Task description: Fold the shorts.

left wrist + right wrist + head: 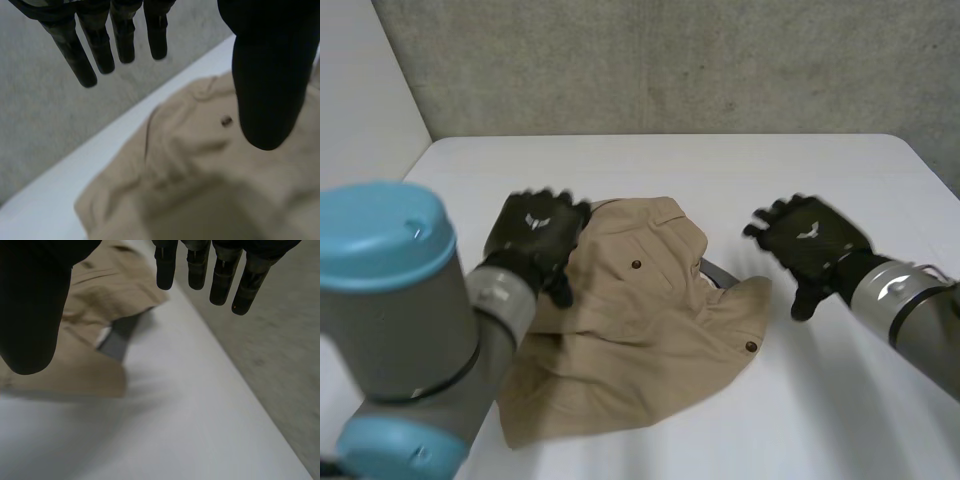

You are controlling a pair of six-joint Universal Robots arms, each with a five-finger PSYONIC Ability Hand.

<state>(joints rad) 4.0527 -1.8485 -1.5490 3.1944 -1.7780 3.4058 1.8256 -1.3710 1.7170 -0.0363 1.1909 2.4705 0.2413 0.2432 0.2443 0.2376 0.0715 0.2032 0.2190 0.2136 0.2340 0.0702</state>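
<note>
The tan shorts (640,320) lie folded over in the middle of the white table (800,170), with dark buttons showing and a grey inner band (718,272) peeking out at their right edge. My left hand (535,238) hovers above the shorts' left side, open, fingers (102,45) straight and holding nothing; the shorts (200,175) lie under its palm. My right hand (810,245) hangs open just right of the shorts, clear of the cloth, its fingers (220,275) straight. The shorts (90,305) and the grey band (120,335) lie beside its thumb.
A grey concrete wall (670,60) rises behind the table's far edge. A pale wall (360,90) stands at the left. Bare table stretches to the right of the shorts (840,400) and beyond them.
</note>
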